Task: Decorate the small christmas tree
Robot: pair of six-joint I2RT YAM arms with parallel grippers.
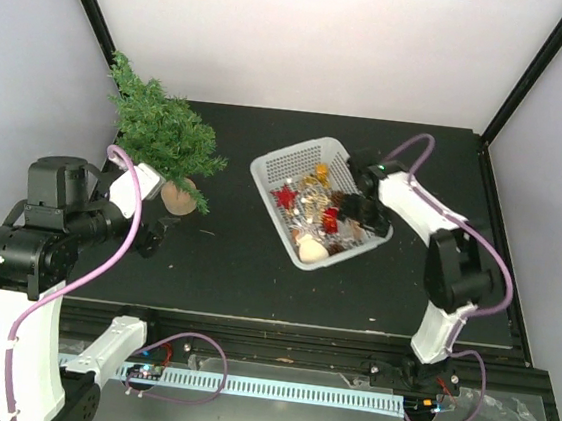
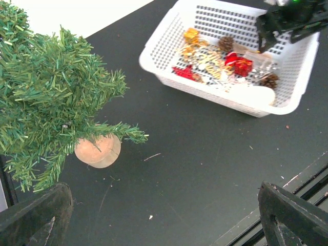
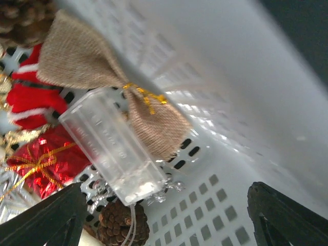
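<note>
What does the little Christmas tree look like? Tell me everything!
The small christmas tree has bushy dark green plastic-looking needles and a round tan base resting on the black table, at its far left, apart from the white basket. No ornaments hang on it yet. The open left gripper hovers close to it.

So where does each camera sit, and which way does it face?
Top external: above and behind, looking down on the table; both arms show.
Left wrist: on left arm, facing the small christmas tree and white basket; its open fingers show.
Right wrist: down inside the basket, on a burlap bow; its fingers show.
Shared: all see the basket.
</note>
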